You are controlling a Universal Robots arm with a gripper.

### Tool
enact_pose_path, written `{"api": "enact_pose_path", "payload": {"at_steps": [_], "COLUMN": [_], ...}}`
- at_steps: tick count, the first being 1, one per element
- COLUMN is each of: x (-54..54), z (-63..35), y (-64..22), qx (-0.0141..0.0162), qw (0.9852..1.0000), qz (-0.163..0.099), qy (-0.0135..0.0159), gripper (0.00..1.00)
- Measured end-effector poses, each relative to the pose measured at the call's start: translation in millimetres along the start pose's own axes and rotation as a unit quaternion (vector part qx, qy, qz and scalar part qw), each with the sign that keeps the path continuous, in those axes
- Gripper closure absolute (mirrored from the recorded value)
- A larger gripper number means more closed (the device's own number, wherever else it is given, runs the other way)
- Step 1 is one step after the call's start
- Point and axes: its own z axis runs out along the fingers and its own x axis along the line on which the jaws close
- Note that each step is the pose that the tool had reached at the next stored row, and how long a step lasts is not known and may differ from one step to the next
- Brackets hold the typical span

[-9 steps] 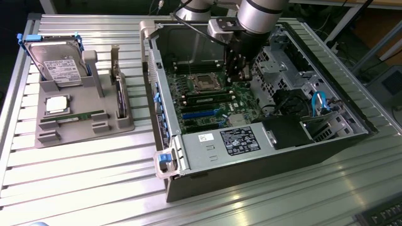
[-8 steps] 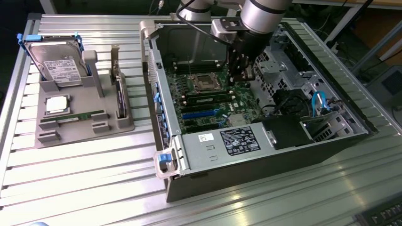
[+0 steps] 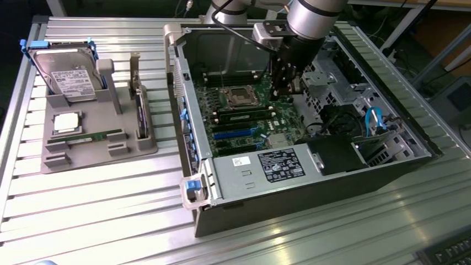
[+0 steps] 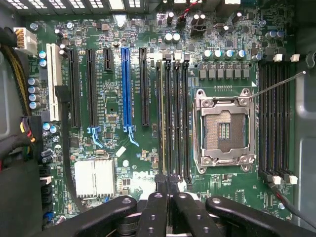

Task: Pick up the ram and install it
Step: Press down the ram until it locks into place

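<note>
Closest to the wrist camera, the pincer point(image 4: 168, 180) has its dark fingers pressed together with nothing between them. It hangs over the near ends of the memory slots point(image 4: 173, 118) beside the processor socket point(image 4: 224, 129).

A ribbed metal tabletop point(image 3: 88, 210) carries everything. On it lies the open computer case point(image 3: 309, 199), and the arm point(image 3: 312, 16) reaches down into it above the green motherboard point(image 3: 254, 126).

Beside the case, toward the exterior view's left, sits a gray holder point(image 3: 92, 160). A hard drive point(image 3: 70, 74) leans at its far end. A dark expansion card point(image 3: 138, 107) stands on edge along the side nearest the case. The ram point(image 3: 88, 136) lies in its groove in the holder, untouched and well apart from the pincer, just beside the square silver processor chip point(image 3: 66, 121). Another green memory stick point(image 3: 239, 117) is seated in a motherboard slot.
</note>
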Motion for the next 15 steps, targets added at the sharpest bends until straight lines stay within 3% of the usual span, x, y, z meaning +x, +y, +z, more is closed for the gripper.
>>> {"api": "enact_pose_path", "payload": {"at_steps": [7, 12, 15], "x": [0.0, 0.4, 0.5], "z": [0.8, 13.3, 15.6], "y": [-0.3, -1.2, -1.5], "qx": [0.0001, 0.0031, 0.0038], "qw": [1.0000, 1.0000, 1.0000], "qz": [0.000, 0.000, 0.000], "qy": [0.0000, 0.0011, 0.0013], "gripper": [0.89, 0.89, 0.89]}}
